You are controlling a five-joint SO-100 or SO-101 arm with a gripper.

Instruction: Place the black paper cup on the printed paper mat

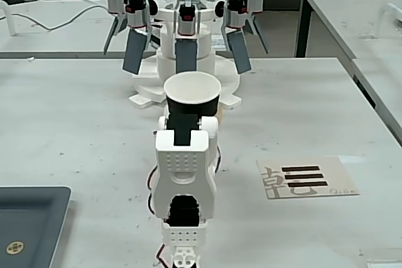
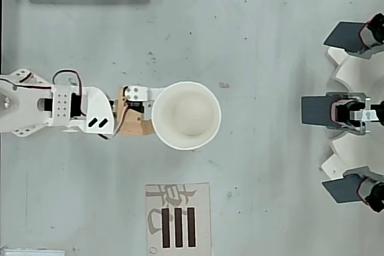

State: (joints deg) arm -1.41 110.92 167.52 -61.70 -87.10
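Note:
The black paper cup (image 1: 191,100) stands upright with its white inside facing up, and looks lifted above the table in front of my arm. In the overhead view the black paper cup (image 2: 186,116) fills the middle and hides my fingertips. My gripper (image 1: 188,122) grips the cup's near side. From above, my gripper (image 2: 157,115) reaches in from the left. The printed paper mat (image 1: 309,177) lies flat on the table to the right of the arm, apart from the cup. In the overhead view the printed paper mat (image 2: 178,219) sits below the cup.
A white device with several grey paddles (image 1: 187,51) stands at the table's far side, close behind the cup; from above, this white device (image 2: 351,112) is at the right edge. A dark grey tray (image 1: 28,218) lies near left. Another table (image 1: 358,4) stands at right.

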